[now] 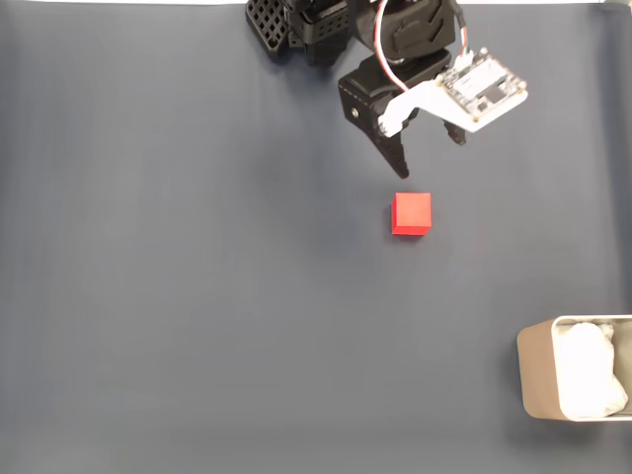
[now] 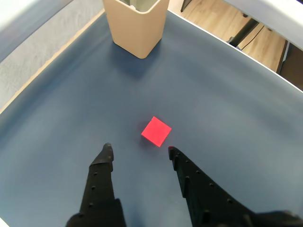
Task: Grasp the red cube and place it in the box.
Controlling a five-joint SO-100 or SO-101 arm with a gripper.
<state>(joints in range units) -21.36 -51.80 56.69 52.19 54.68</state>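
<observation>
Black two-fingered end effector [image 2: 138, 149] hangs spread and empty just short of the small matte red cube [image 2: 156, 131] mid-bench, well apart from the beige-grey rounded metal box [image 2: 136, 28] at the dark blue bench's [image 2: 227, 109] edge.

This looks like an indoor room fitted out as a small robot test bench, more a hobby or lab corner than a kitchen or shop. A dark blue-grey mat [image 1: 178, 296] covers the work surface edge to edge in the fixed view, plain and uncluttered. In the wrist view, a pale raised border [image 2: 265, 19] rims the mat from 12 to 3 o'clock, and beyond it lies a light wood plank floor [image 2: 222, 19] with dark furniture legs [image 2: 246, 30] standing on it. At 9 to 11 o'clock, grey carpet-like flooring [image 2: 47, 52] shows past the mat's edge.
</observation>
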